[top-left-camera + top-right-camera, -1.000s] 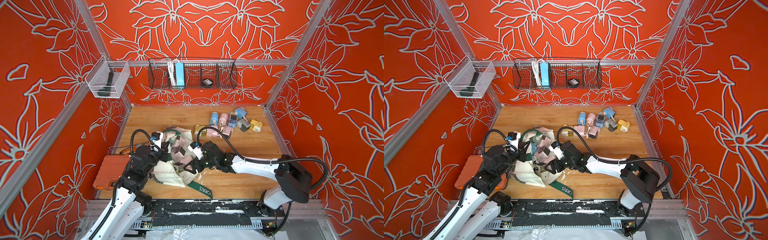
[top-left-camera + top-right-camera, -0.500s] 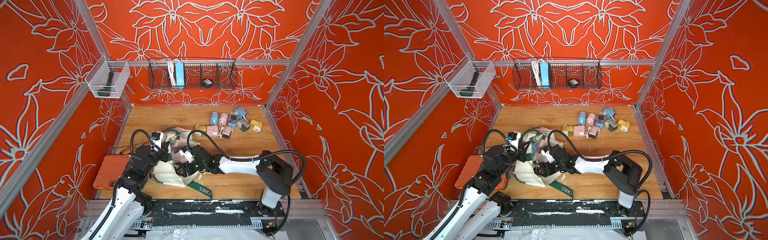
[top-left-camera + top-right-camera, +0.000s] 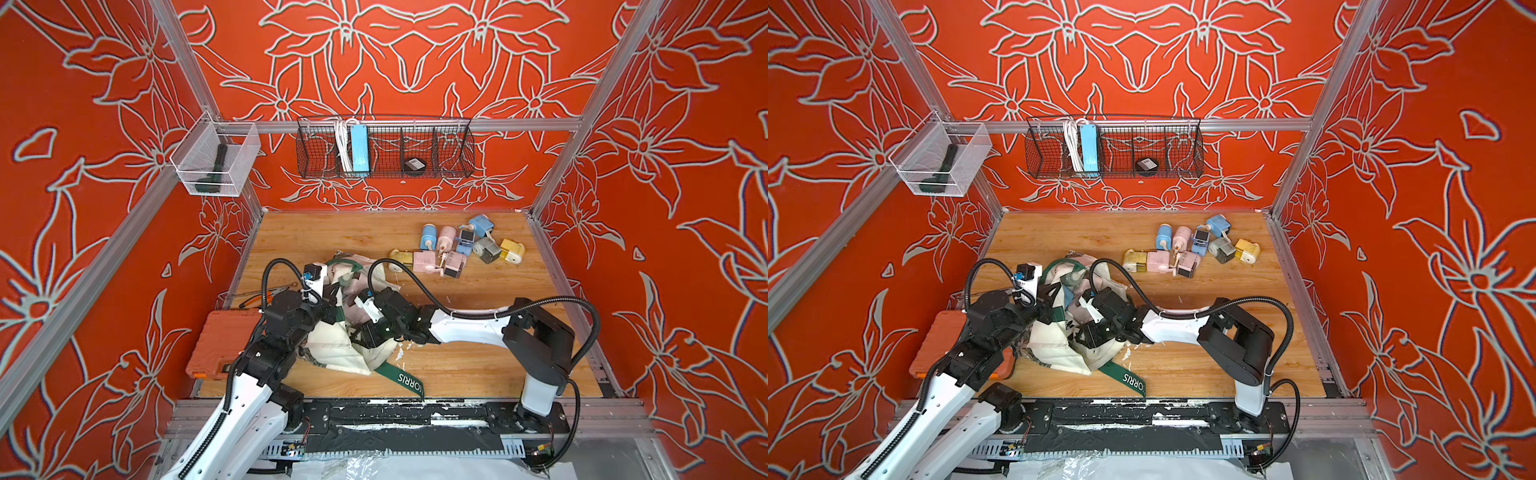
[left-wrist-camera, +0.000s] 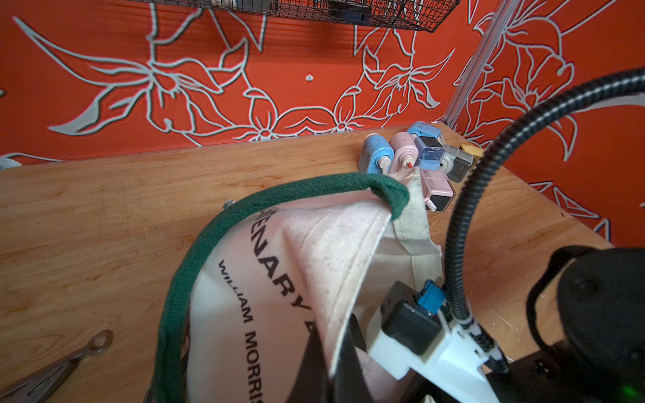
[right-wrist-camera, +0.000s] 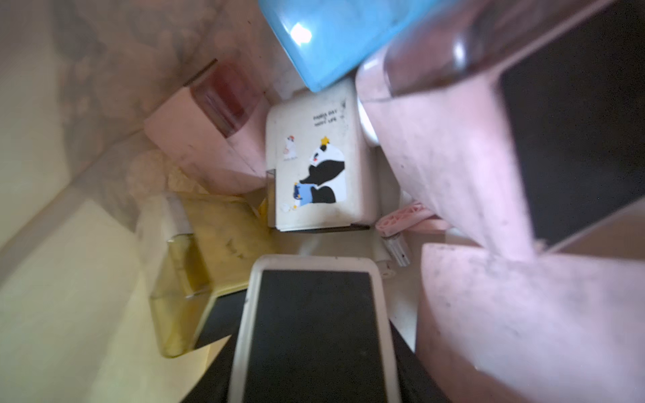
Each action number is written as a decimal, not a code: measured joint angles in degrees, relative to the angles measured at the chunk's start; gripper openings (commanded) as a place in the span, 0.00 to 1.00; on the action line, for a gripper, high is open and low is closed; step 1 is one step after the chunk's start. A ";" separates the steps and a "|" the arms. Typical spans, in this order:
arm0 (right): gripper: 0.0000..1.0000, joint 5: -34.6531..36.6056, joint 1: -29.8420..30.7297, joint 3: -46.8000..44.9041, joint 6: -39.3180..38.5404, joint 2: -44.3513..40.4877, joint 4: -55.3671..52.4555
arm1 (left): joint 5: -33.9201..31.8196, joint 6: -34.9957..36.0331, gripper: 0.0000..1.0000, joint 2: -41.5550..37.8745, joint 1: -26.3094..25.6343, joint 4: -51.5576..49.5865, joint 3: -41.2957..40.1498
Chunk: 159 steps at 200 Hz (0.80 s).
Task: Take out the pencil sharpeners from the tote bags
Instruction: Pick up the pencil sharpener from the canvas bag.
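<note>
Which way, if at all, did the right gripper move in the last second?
Yes. In a top view the right gripper moved toward the orange case, away from the sharpeners on the table, deeper into the tote bag.

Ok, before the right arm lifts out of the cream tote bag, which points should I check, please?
1. Left gripper shut on the cream canvas tote bag, mouth held open: ok.
2. Right gripper shut on the white, black-faced pencil sharpener: ok.
3. Held sharpener free of neighbours: cannot tell; the pink plastic sharpener and yellow plastic sharpener crowd it.
4. Dark green fabric handle clear of the right arm: cannot tell.
5. Bare wooden tabletop beside the pile of removed pastel sharpeners: ok.
</note>
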 measured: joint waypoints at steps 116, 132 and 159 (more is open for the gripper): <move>0.34 9.86 -9.66 -8.55 -10.14 -29.86 -9.92 | 0.39 -0.02 0.00 -0.31 -0.02 -0.04 0.02; 0.34 11.30 -14.32 -10.01 -10.14 -32.57 -11.28 | 0.42 -0.02 0.00 -0.35 -0.02 -0.04 0.02; 0.34 15.15 -21.90 -10.40 -9.16 -35.32 -12.90 | 0.44 -0.04 0.00 -0.39 -0.02 -0.07 0.02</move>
